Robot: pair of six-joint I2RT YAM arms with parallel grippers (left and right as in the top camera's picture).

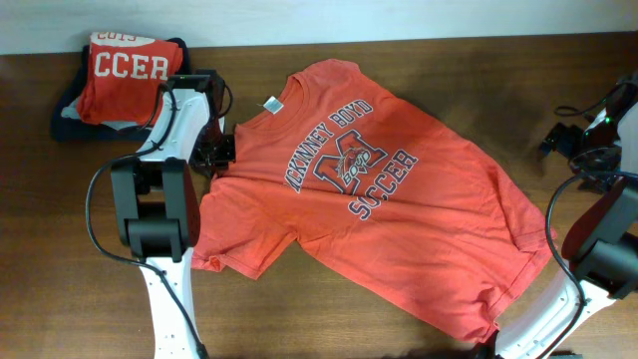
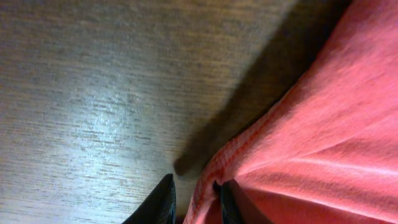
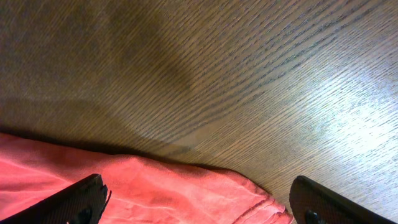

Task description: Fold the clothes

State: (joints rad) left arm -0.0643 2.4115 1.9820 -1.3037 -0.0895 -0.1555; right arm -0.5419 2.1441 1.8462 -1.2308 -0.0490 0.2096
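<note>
The clothes, an orange-red T-shirt (image 1: 399, 214) with navy "McKinney Boyd Soccer" print, lie spread face up and aslant across the wooden table (image 1: 449, 70), neck tag toward the back left. My left gripper (image 1: 223, 150) sits at the shirt's left sleeve edge. In the left wrist view its jaws (image 2: 196, 204) are slightly apart, with the shirt's (image 2: 311, 137) stitched hem loose between them and a gap beside one finger. My right gripper (image 1: 554, 138) is at the far right. In the right wrist view it (image 3: 199, 202) stands wide open over the shirt's (image 3: 155, 186) hem, gripping nothing.
A folded red shirt lettered "CCER" (image 1: 130, 68) lies on a dark navy folded garment (image 1: 72, 125) at the back left corner. Both arms' white bases stand at the front edge, left (image 1: 169, 299) and right (image 1: 543, 319).
</note>
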